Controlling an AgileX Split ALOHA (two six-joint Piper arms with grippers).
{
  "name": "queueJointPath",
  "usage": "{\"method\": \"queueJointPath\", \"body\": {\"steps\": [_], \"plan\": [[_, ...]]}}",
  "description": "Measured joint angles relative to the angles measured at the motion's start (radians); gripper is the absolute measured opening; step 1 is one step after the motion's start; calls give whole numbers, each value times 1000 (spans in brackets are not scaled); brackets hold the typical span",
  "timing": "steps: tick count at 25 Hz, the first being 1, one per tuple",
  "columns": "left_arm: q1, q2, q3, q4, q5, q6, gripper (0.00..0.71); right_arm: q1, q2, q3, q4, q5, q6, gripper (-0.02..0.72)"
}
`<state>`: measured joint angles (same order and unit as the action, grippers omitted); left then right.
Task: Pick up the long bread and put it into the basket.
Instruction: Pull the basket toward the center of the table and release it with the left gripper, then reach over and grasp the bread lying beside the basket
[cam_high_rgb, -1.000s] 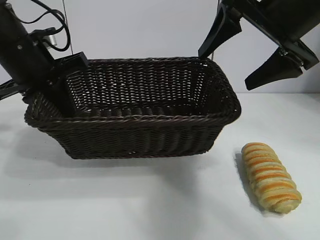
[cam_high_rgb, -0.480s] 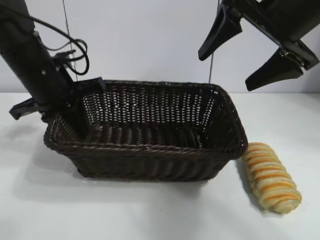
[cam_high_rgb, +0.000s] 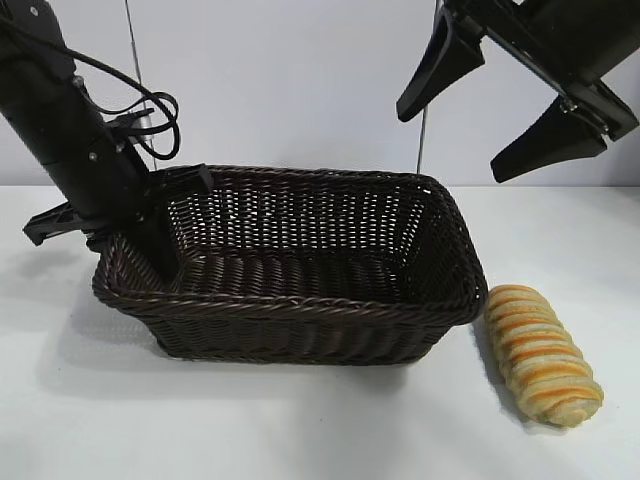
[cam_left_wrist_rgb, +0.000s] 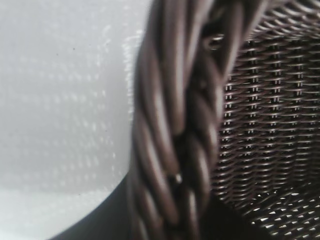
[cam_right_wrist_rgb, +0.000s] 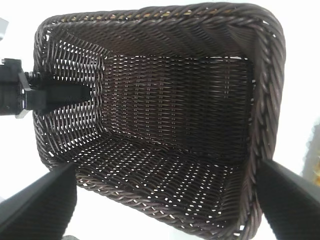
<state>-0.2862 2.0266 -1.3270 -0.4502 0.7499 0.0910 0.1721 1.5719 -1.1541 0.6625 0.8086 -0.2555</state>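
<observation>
The long bread (cam_high_rgb: 542, 355), golden with orange-brown ridges, lies on the white table just right of the basket (cam_high_rgb: 300, 305), close to its right end. My left gripper (cam_high_rgb: 150, 235) straddles the basket's left wall, shut on the braided rim (cam_left_wrist_rgb: 175, 125), with one finger (cam_right_wrist_rgb: 65, 95) inside against the wicker. My right gripper (cam_high_rgb: 448, 142) hangs high above the basket's right end, wide open and holding nothing. In the right wrist view the right gripper (cam_right_wrist_rgb: 165, 210) looks straight down into the bare basket (cam_right_wrist_rgb: 265, 75).
A white tabletop (cam_high_rgb: 300, 430) stretches in front of the basket and around the bread. A pale wall stands behind. The left arm's cables (cam_high_rgb: 150, 115) loop above the basket's left end.
The basket has shifted right and toward the front with my left gripper on its rim, ending beside the bread. The right gripper and the bread have stayed put.
</observation>
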Motion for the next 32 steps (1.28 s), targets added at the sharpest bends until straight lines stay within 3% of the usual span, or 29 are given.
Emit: {"method": "queueJointPath", "body": {"steps": [5, 7, 11, 17, 23, 28, 32], "plan": [[0, 0, -2, -4, 22, -16, 571, 0, 0, 0, 1, 0, 0, 695], [0, 0, -22, 18, 50, -34, 647, 0, 0, 0, 1, 0, 0, 695], [0, -14, -94, 127, 138, -91, 685, 0, 0, 0, 1, 1, 0, 695], [1, -70, -247, 305, 303, -130, 694, 0, 0, 0, 1, 1, 0, 695], [15, -94, -382, 418, 402, -160, 694, 0, 0, 0, 1, 8, 0, 695], [102, -99, -441, 424, 462, -163, 694, 0, 0, 0, 2, 13, 0, 695], [214, -110, -449, 493, 480, -131, 694, 0, 0, 0, 2, 17, 0, 695]]}}
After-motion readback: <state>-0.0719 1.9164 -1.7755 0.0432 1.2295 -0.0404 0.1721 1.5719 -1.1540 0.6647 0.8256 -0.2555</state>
